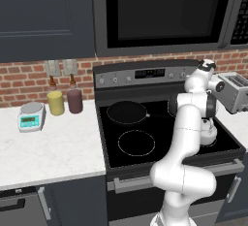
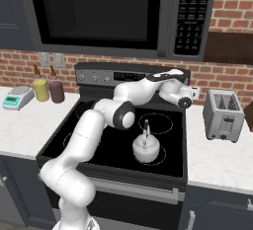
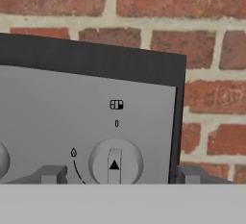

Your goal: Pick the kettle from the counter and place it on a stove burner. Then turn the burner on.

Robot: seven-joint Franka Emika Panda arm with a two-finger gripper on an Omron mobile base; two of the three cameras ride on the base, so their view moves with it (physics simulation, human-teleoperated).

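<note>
Hand view, bottom edge: the jaws (image 3: 115, 174) stand spread wide, one dark fingertip (image 3: 53, 174) at lower left and the other at lower right, holding nothing. Between them, just beyond, sits the round grey control knob (image 3: 115, 163) with a black arrow pointing up; whether the tips touch it cannot be told. The knob is the rightmost on the grey stove control panel (image 3: 57, 112), with red brick wall (image 3: 211, 83) behind.

Right base view, lower centre: the squat white kettle with black arched handle (image 2: 147, 148) stands upright on the right-front white ring burner (image 2: 163, 153) of the black glass cooktop (image 2: 74, 140). The white speckled bench (image 2: 217, 157) at right carries a boxy silver toaster (image 2: 223, 114).
</note>
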